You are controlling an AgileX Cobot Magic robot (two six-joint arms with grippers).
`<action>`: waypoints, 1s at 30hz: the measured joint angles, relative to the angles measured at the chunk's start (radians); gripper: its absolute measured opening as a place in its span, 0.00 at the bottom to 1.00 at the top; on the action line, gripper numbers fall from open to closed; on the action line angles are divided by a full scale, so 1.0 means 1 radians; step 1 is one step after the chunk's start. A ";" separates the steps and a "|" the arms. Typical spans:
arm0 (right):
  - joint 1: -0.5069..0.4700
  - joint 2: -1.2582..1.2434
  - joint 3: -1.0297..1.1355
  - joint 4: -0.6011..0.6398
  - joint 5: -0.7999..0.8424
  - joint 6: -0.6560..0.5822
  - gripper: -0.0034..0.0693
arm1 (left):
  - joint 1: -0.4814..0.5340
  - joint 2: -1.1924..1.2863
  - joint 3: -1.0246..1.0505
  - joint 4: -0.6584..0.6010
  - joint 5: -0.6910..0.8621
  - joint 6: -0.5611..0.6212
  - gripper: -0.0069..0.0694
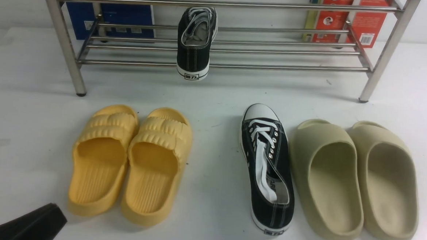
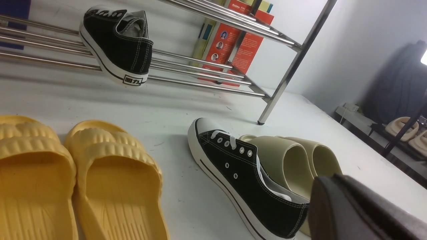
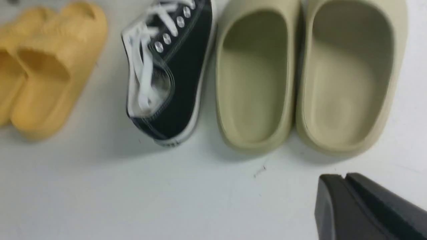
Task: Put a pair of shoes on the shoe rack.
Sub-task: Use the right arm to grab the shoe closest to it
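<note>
Yellow ribbed slides (image 1: 139,145) left, beige-olive foam slides (image 1: 355,171) right, blue box (image 1: 109,15) and red box (image 1: 364,22) farther back

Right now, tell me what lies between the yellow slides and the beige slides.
One black sneaker, toe toward the shoe rack, close beside the beige slides; bare table separates it from the yellow slides. The front view shows it.

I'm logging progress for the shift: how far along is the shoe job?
Done: one black sneaker sits on the lower rails of the shoe rack, heel overhanging the front. In hand: nothing; the second sneaker lies ungripped on the table between the yellow slides and the beige slides. Left: lift it onto the rack beside its mate.
</note>
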 joint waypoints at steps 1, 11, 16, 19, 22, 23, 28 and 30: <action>0.000 0.079 -0.038 -0.008 0.024 -0.017 0.11 | 0.000 0.000 0.000 0.000 0.004 0.000 0.07; 0.328 0.517 -0.250 -0.068 0.028 0.105 0.10 | 0.000 0.000 0.000 0.000 0.008 0.000 0.07; 0.597 0.640 -0.355 -0.252 0.021 0.316 0.19 | 0.000 0.000 0.000 0.000 0.008 0.000 0.07; 0.682 0.698 -0.382 -0.338 0.018 0.420 0.28 | 0.000 0.000 0.000 0.000 0.008 0.000 0.08; 0.739 0.788 -0.389 -0.429 -0.047 0.529 0.49 | 0.000 0.000 0.000 0.000 0.008 0.000 0.08; 0.741 0.814 -0.393 -0.438 -0.075 0.540 0.54 | 0.000 0.000 0.000 0.000 0.008 0.000 0.08; 0.743 0.933 -0.462 -0.449 -0.143 0.549 0.66 | 0.000 0.000 0.000 0.000 0.008 0.000 0.09; 0.745 0.963 -0.488 -0.451 -0.150 0.546 0.67 | 0.000 0.000 0.000 0.000 0.008 0.000 0.09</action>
